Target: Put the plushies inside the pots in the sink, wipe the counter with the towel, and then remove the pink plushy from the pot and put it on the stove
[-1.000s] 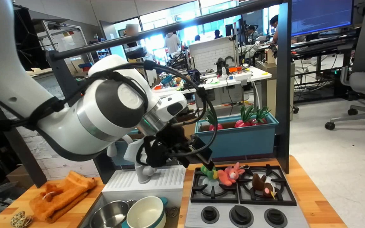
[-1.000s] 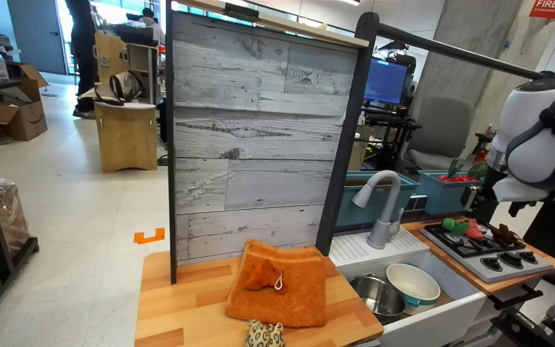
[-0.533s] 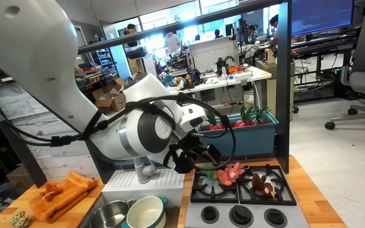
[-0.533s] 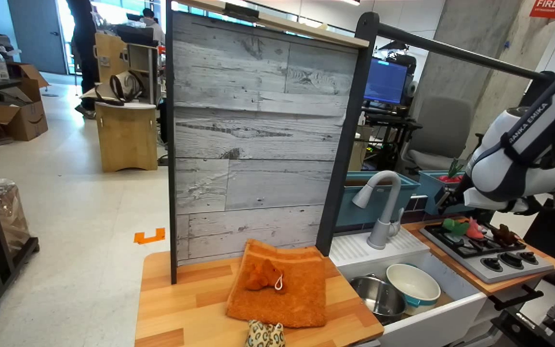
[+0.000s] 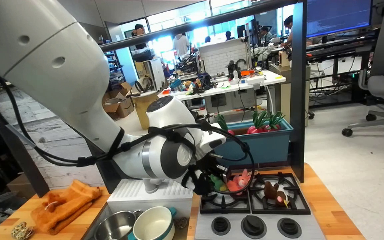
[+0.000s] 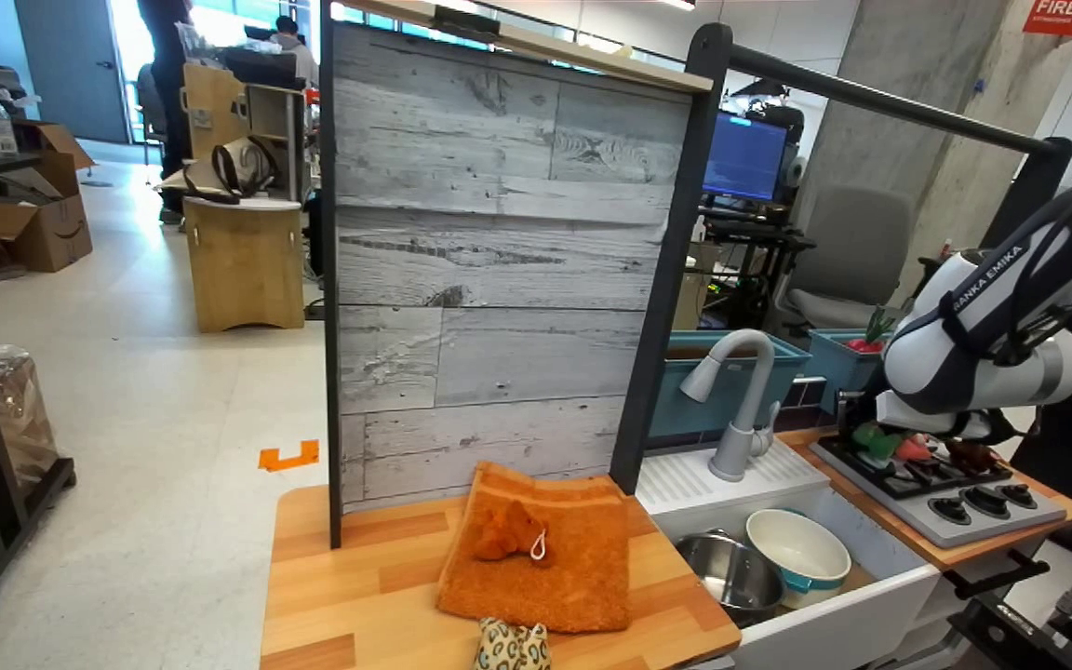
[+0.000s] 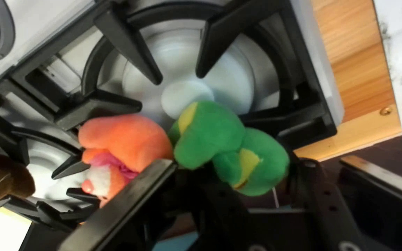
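My gripper is down at the stove, its fingers on both sides of the green plushy, which is not yet pinched between them. Pressed up beside that toy lies the pink plushy, orange-pink in the wrist view and partly behind a metal bar of the gripper. The brown plushy rests on the neighbouring burner. Inside the sink stand a steel pot and a cream pot with teal handles, both without toys. The orange towel lies folded on the wooden counter.
On the towel sits an orange plush toy, with a leopard-print toy just in front. The grey faucet rises behind the sink. Blue planters line the back of the stove. A dark post stands at its corner.
The arm has swung over and come down to the stove. The jaws, wide before, are closing round the green plushy. The pink plushy has shifted slightly.
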Robot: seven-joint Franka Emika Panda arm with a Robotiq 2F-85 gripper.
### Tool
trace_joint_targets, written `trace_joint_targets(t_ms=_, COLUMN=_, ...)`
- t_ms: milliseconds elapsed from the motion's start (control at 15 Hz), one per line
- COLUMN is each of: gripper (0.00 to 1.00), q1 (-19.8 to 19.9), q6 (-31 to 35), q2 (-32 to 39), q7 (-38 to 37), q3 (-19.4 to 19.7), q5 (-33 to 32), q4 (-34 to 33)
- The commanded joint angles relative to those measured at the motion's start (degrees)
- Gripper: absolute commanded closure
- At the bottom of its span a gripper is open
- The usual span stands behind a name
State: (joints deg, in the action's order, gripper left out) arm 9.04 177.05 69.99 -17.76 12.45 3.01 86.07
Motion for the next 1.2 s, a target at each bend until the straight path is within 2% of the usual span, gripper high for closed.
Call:
trace_joint_targets(t_ms=0, gripper=0.82, q1=3.0, q6=-2.5, q2=-0.8, q7=3.9, q3=-4.1, q5=2.2, q4=-1.3)
trace_joint_targets(t_ms=133, gripper=0.85, q1=4.7, q6=-2.1, q2=-5.0, q7=6.3, q3=-6.9, q5=1.8, q4=3.1)
trace_joint_targets(t_ms=267, gripper=0.98, q1=6.2, q6=1.1, q2=-9.8, q7=9.1, q3=-9.1, q5=1.2, q4=9.2)
trace_joint_targets(t_ms=333, gripper=0.94, q1=7.1, q6=2.8, q2=-11.8, q7=10.4, q3=-10.3, q5=1.1, q4=11.8)
trace_joint_targets(t_ms=400, gripper=0.99, q1=6.9, q6=4.2, q2=-13.4, q7=10.6, q3=-10.2, q5=1.3, q4=13.5)
trace_joint_targets(t_ms=600, gripper=0.96, q1=6.4, q6=5.6, q2=-17.0, q7=10.7, q3=-10.4, q5=1.5, q4=17.1)
trace_joint_targets(t_ms=667, gripper=0.96, q1=6.6, q6=3.7, q2=-18.5, q7=10.9, q3=-11.0, q5=1.5, q4=18.8)
trace_joint_targets(t_ms=933, gripper=0.96, q1=10.9, q6=-5.4, q2=-20.1, q7=14.5, q3=-18.9, q5=1.7, q4=22.0)
trace_joint_targets(t_ms=1067, gripper=0.96, q1=11.6, q6=-8.4, q2=-18.0, q7=16.8, q3=-21.7, q5=2.2, q4=22.0)
trace_joint_targets(t_ms=1133, gripper=0.96, q1=10.3, q6=-7.7, q2=-17.0, q7=17.0, q3=-21.5, q5=2.2, q4=22.4)
